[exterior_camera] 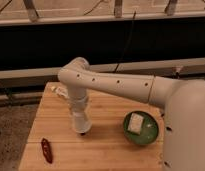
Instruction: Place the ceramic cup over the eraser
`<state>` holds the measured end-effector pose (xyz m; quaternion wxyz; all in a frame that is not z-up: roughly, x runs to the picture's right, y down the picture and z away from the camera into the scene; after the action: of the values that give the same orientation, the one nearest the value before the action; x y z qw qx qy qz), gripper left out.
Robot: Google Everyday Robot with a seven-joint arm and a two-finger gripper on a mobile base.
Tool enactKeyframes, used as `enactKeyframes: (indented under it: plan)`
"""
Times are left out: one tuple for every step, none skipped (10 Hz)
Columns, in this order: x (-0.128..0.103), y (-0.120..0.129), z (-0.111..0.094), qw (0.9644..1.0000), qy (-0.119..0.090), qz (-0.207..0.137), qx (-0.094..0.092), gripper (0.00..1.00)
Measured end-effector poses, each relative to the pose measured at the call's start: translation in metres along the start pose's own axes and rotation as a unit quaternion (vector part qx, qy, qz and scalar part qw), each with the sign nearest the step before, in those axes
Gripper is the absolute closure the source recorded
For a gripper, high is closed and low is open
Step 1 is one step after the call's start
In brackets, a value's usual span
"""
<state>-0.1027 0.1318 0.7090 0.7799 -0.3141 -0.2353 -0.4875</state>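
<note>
My arm reaches in from the right and turns straight down over the left middle of the wooden table (106, 150). My gripper (81, 129) is at the arm's lower end, above the table top. A white tapered shape there looks like the ceramic cup (80, 121), upright and in line with the wrist. A small dark bit (83, 133) shows at its base. I cannot tell whether that bit is the eraser or part of the gripper. No other black bar shows on the table.
A green bowl (147, 136) holding a white block (135, 122) sits at the right, close to my arm's body. A red chili-shaped item (46, 150) lies near the front left edge. A white tube (59, 90) lies at the back left, partly behind the arm.
</note>
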Motion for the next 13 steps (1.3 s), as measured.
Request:
enactKeyframes:
  plan:
    - [0.001, 0.0, 0.006, 0.9999, 0.005, -0.004, 0.008, 1.0]
    - [0.002, 0.001, 0.01, 0.9999, 0.008, -0.007, 0.013, 1.0]
    - [0.003, 0.001, 0.014, 0.9998, 0.011, -0.01, 0.015, 1.0]
    - [0.005, 0.002, 0.02, 0.9997, 0.014, -0.013, 0.016, 1.0]
    - [0.006, 0.002, 0.025, 0.9996, 0.016, -0.015, 0.015, 1.0]
    - [0.006, 0.001, 0.029, 0.9996, 0.017, -0.017, 0.015, 0.98]
    - [0.007, 0.001, 0.032, 0.9996, 0.018, -0.019, 0.014, 0.9]
    - [0.008, 0.001, 0.037, 0.9996, 0.018, -0.02, 0.012, 0.78]
    - [0.009, 0.002, 0.039, 0.9996, 0.018, -0.021, 0.012, 0.68]
    - [0.01, 0.002, 0.04, 0.9995, 0.018, -0.022, 0.011, 0.6]
    - [0.01, 0.002, 0.043, 0.9995, 0.018, -0.024, 0.01, 0.48]
    - [0.01, 0.002, 0.044, 0.9995, 0.017, -0.025, 0.01, 0.38]
    - [0.011, 0.002, 0.044, 0.9995, 0.017, -0.026, 0.011, 0.3]
